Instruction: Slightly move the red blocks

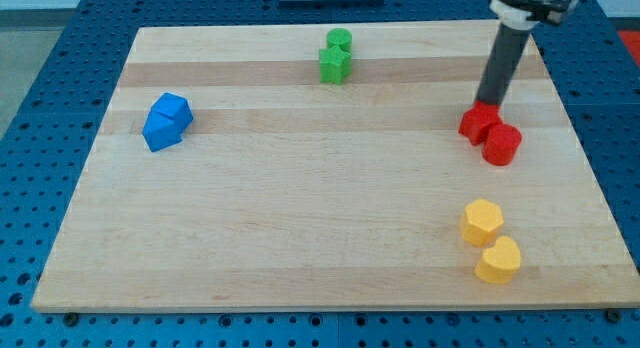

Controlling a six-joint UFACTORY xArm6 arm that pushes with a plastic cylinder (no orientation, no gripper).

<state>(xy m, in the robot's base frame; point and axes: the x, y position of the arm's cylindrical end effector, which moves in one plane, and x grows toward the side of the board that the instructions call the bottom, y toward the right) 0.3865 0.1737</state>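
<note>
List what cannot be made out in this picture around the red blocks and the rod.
- My tip, camera view: it ends right at the top edge of the red blocks; whether it touches them cannot be told.
- The rod's upper part and the arm: cut off by the view's top edge.

A pale wood grain with faint lighter and darker bands is shown by the surface, which is framed by a blue base dotted with dark holes. Two red blocks are seen, along with two green blocks, two blue blocks and two yellow blocks. The rod is coloured dark grey to black.
</note>
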